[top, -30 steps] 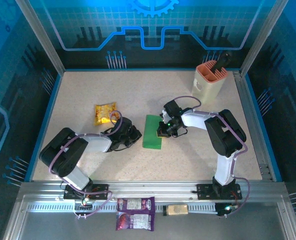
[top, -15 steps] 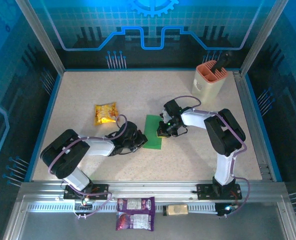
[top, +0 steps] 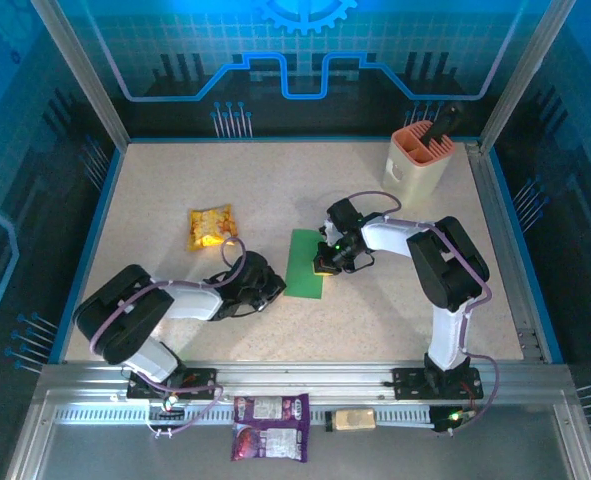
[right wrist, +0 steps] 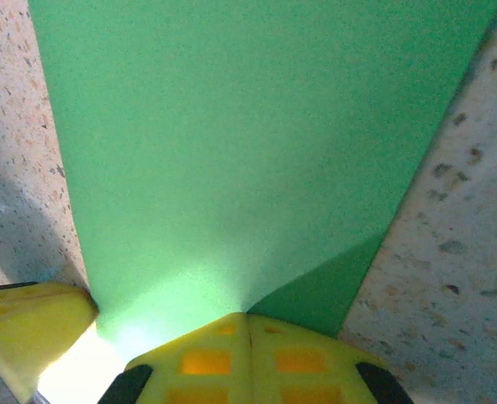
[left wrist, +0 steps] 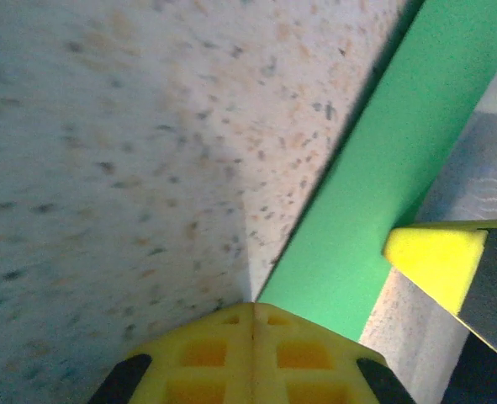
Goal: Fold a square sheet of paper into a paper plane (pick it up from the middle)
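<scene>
My left gripper (top: 275,288) rests pinched shut, empty, just beside the square sheet of paper (top: 304,264), which lies mid-table as a narrow halved strip. My right gripper (top: 322,266), closed too, presses its edge. Nose and wing folds remain, I judge.

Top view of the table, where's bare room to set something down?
Free: the far strip between the yellow snack packet and the peach holder; the near middle between the left arm's base and the right arm's base. Crowded: the centre, where the left end effector and right end effector crowd the green paper.
</scene>
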Controlling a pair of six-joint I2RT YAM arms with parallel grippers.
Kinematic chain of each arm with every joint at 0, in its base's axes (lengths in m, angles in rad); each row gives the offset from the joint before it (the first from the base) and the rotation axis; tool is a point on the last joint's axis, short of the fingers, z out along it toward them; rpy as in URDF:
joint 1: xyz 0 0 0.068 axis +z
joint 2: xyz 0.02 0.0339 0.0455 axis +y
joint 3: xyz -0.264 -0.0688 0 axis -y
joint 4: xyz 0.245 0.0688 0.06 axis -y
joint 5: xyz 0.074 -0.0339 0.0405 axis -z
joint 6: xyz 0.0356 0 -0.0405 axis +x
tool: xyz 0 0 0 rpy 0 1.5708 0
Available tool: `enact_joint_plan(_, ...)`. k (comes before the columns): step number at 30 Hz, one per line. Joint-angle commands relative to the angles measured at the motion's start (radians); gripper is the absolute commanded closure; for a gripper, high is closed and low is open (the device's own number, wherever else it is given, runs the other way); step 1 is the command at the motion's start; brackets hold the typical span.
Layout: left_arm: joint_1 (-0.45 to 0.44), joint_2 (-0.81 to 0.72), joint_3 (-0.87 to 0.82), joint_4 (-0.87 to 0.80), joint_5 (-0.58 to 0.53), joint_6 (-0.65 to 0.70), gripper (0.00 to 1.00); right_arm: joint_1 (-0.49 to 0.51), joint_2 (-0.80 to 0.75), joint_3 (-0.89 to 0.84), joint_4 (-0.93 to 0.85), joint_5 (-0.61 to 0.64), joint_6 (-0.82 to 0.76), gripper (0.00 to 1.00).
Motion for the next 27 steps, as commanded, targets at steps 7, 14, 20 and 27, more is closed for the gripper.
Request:
enact_joint_plan(7, -0.023, -0.086, 0.078, -0.121, -0.027, 0.197, 0.96, -0.012, 0.174, -0.080, -0.063, 0.288, 0.001, 1.00)
enact_joint_plan(14, -0.039, 0.017, 0.137, -0.052, 0.071, 0.234, 0.96, -0.012, 0.180, -0.087, -0.054, 0.288, 0.007, 1.00)
enact_joint_plan(20, -0.019, 0.081, 0.108, -0.054, 0.063, 0.168, 0.97, -0.012, 0.178, -0.094, -0.051, 0.292, 0.005, 1.00)
enact_joint_plan(27, 0.058, 0.050, -0.012, -0.083, 0.040, 0.110, 0.97, -0.014, 0.183, -0.094, -0.046, 0.294, 0.001, 0.99)
